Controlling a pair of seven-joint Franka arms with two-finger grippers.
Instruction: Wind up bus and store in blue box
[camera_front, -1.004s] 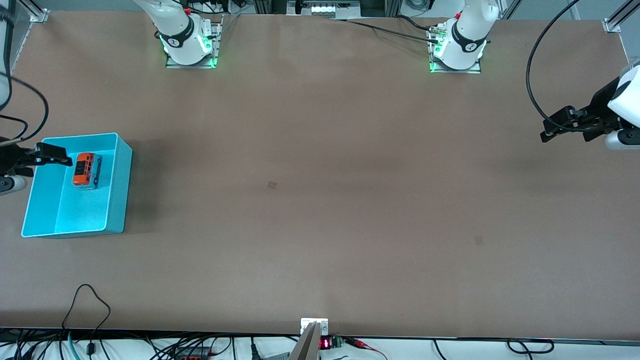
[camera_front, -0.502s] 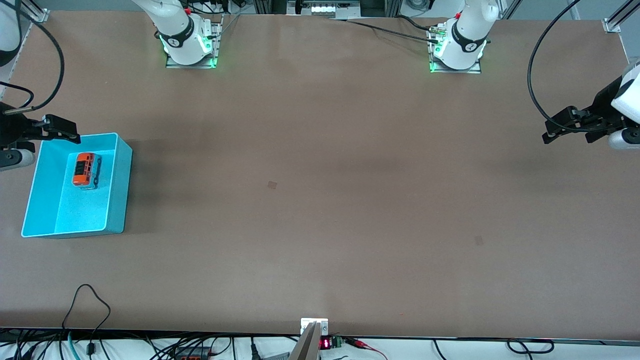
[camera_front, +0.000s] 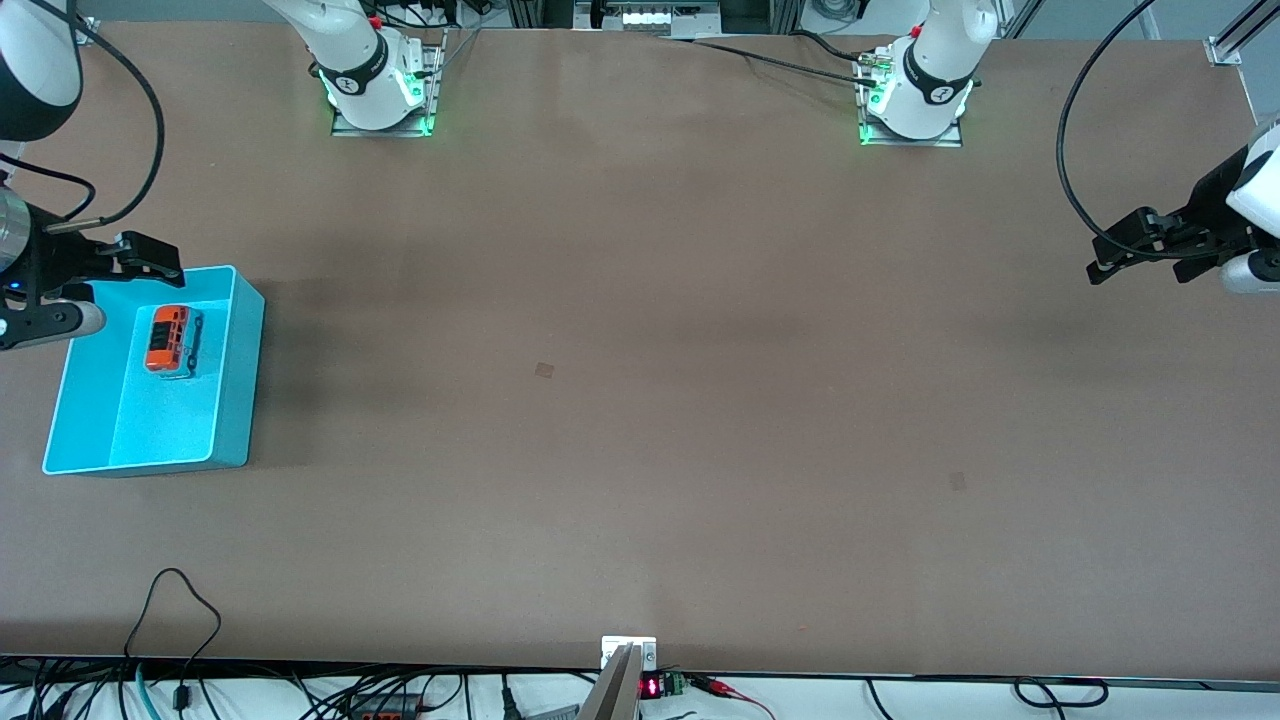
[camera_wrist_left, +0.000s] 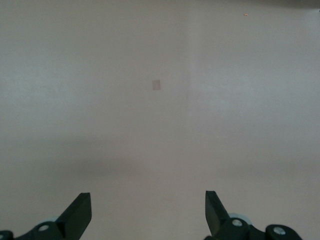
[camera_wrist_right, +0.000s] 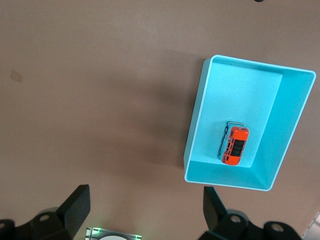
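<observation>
Right pincer (camera_front: 150, 262) gapes above blue box (camera_front: 240, 370) edge

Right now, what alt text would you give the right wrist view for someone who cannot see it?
Seen from above, an orange toy bus lies inside an open blue box on a brown table. The right gripper hangs over the bare table beside the box, its two dark fingers spread wide and empty.

Bus (camera_front: 168, 339) inside blue box (camera_front: 236, 380)
</observation>
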